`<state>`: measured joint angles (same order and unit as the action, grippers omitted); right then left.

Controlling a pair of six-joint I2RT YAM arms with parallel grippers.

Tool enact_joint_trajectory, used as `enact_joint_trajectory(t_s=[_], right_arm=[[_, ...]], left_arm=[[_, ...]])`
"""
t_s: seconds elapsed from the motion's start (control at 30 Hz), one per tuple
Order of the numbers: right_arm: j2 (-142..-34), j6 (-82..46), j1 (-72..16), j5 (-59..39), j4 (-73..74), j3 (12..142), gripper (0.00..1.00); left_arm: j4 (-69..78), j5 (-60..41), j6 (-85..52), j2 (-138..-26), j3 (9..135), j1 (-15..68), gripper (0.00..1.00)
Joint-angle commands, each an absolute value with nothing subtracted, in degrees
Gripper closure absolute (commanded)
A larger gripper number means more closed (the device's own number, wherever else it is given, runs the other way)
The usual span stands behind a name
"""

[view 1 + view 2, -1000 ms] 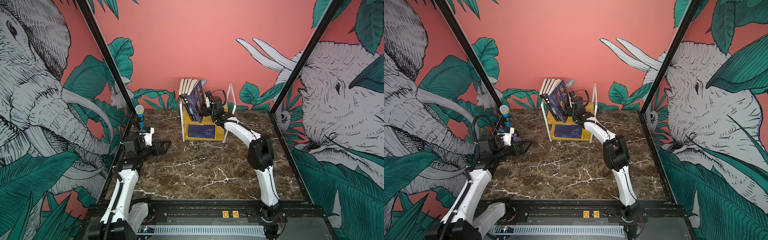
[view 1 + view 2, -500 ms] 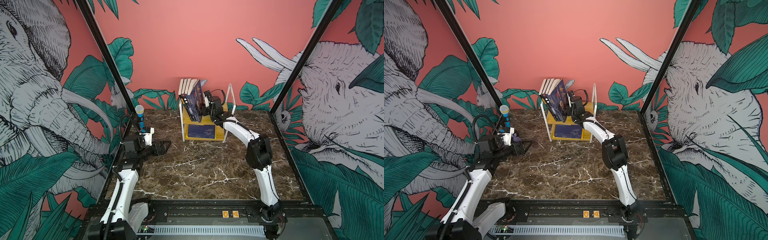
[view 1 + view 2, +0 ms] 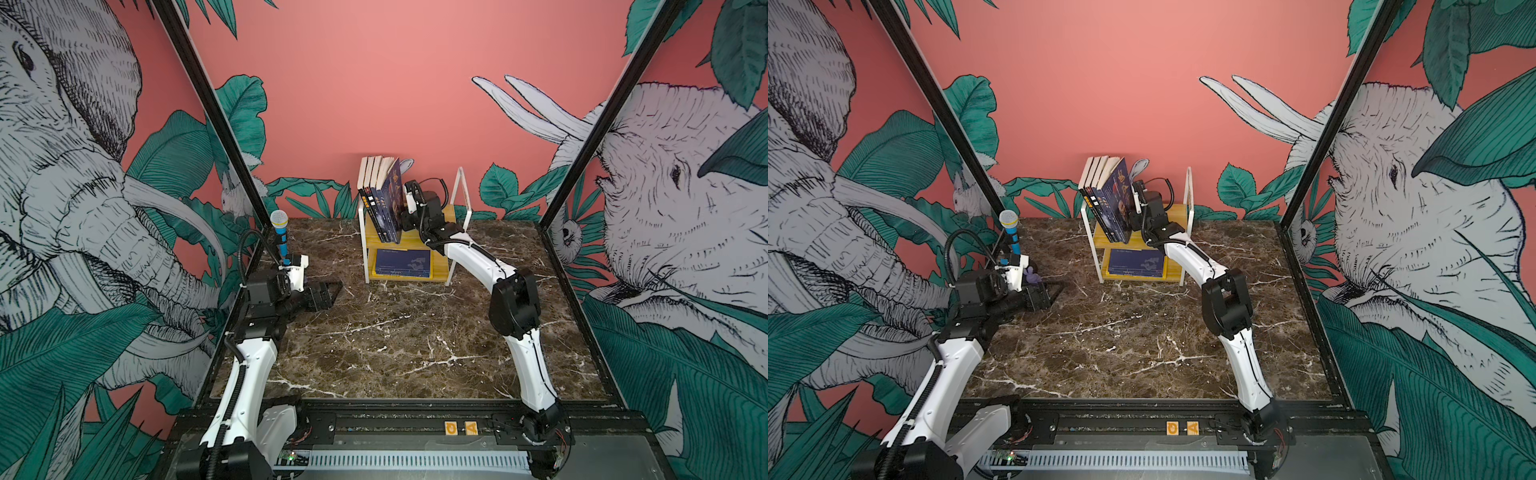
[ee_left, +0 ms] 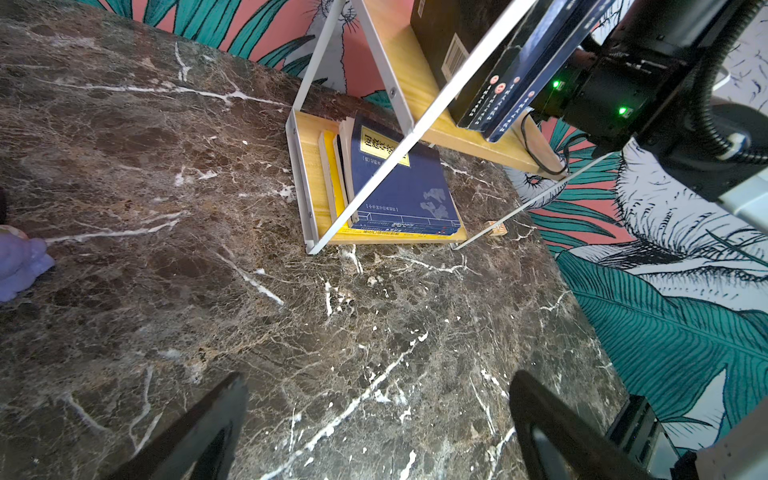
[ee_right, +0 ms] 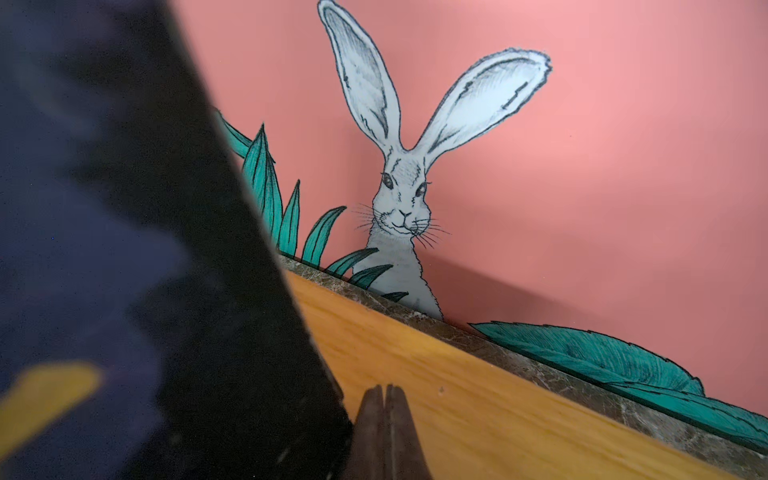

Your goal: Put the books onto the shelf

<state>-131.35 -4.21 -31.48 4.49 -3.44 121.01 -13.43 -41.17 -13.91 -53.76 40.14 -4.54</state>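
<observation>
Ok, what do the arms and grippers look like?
Both arms have white shells and black joint housings. The left arm carries a ribbed black hose, and so does the right arm. The left gripper and right gripper have dark tapered fingers.

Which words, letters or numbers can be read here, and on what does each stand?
"G": left orange tile on the front rail.
"A": the orange tile beside it.
Characters on the yellow label of the flat navy book: too blurred to read.
Characters on the spines of the standing books: too small to read.
</observation>
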Motion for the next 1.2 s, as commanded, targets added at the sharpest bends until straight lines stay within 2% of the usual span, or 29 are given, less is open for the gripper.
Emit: enact_joint_trajectory(t_s=[0.0, 0.23, 0.63, 0.83, 1.0, 1.17], right_arm=[[-132.4, -3.9, -34.0, 1.6, -3.2, 121.6, 1.0], [-127.6, -1.6, -34.0, 7.8, -5.2, 119.3, 1.0], [-115.5, 1.9, -33.9, 10.0, -5.3, 113.2, 1.0], [-105.5, 1.6, -34.1, 11.4, -5.0, 106.3, 1.0], [-95.4, 2.3, -34.1, 13.0, -4.9, 98.1, 0.96], [-82.9, 4.1, -34.0, 15.2, -4.4, 86.9, 0.87]], left_arm=[[-13.6, -41.8, -13.0, -52.9, 40.1, -4.4, 0.01], [-13.4, -41.9, -13.0, -52.8, 40.0, -4.5, 0.01], [-14.3, -40.0, -11.3, -52.6, 40.7, -4.7, 0.01], [-16.7, -35.6, -8.7, -52.9, 42.3, -4.9, 0.0], [-18.7, -32.0, -6.5, -53.5, 43.2, -4.9, 0.01], [-19.1, -28.7, -2.0, -54.0, 43.4, -4.8, 0.01]])
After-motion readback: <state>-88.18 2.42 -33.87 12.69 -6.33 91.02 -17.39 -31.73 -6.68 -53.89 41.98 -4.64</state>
